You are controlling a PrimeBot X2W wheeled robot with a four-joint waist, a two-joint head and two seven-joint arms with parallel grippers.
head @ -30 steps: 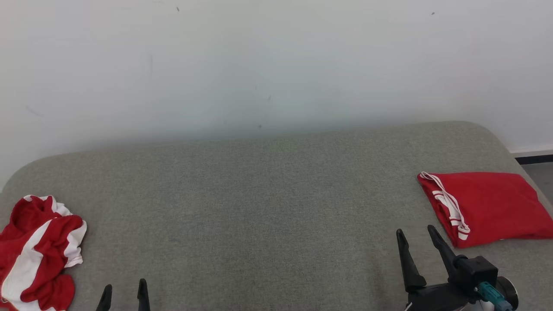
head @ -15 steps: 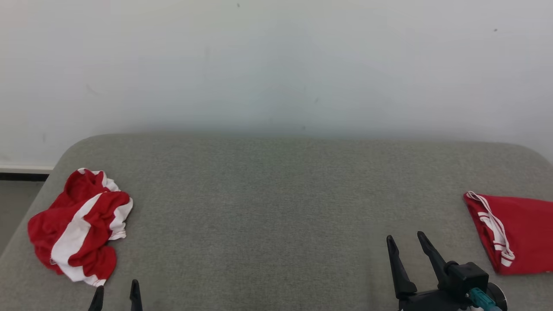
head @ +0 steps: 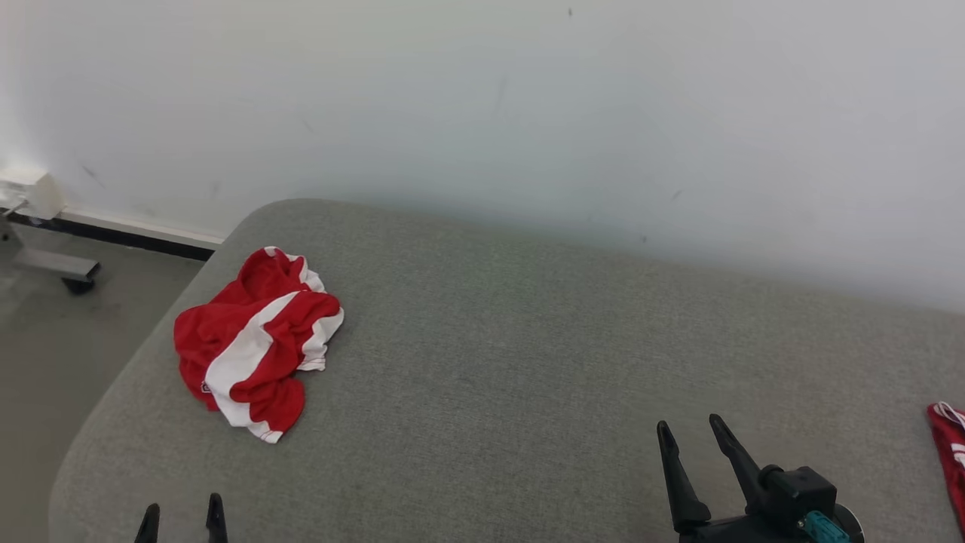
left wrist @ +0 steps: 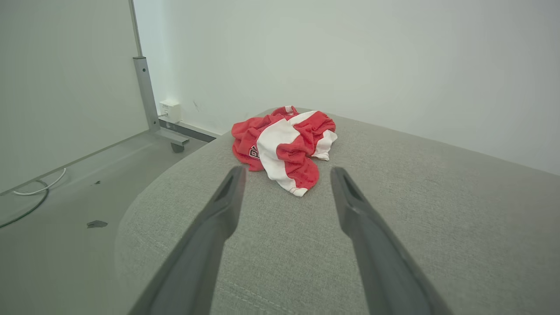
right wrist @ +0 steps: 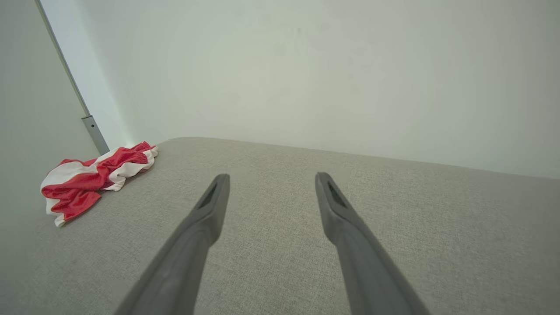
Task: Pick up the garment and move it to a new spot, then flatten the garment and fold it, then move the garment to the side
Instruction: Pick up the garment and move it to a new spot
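Note:
A crumpled red and white garment [head: 252, 343] lies in a heap near the left end of the grey padded table [head: 513, 354]. It also shows straight ahead in the left wrist view [left wrist: 284, 144] and far to the left in the right wrist view [right wrist: 94, 177]. My left gripper [head: 183, 513] stands open at the lower left, short of the garment, with nothing between its fingers [left wrist: 223, 205]. Well to the right, my right gripper [head: 687, 430] hangs open and empty over bare cloth, fingers [right wrist: 210, 205] apart.
A folded red garment [head: 951, 445] pokes in at the right edge of the table. Beyond the table's left end there is floor with a metal stand foot [head: 56, 265] and a cable [left wrist: 30, 199]. A pale wall rises behind the table.
The head camera has turned left, so the crumpled garment slid toward the middle and the folded one nearly out at the right. Both grippers stay open and keep their places in view.

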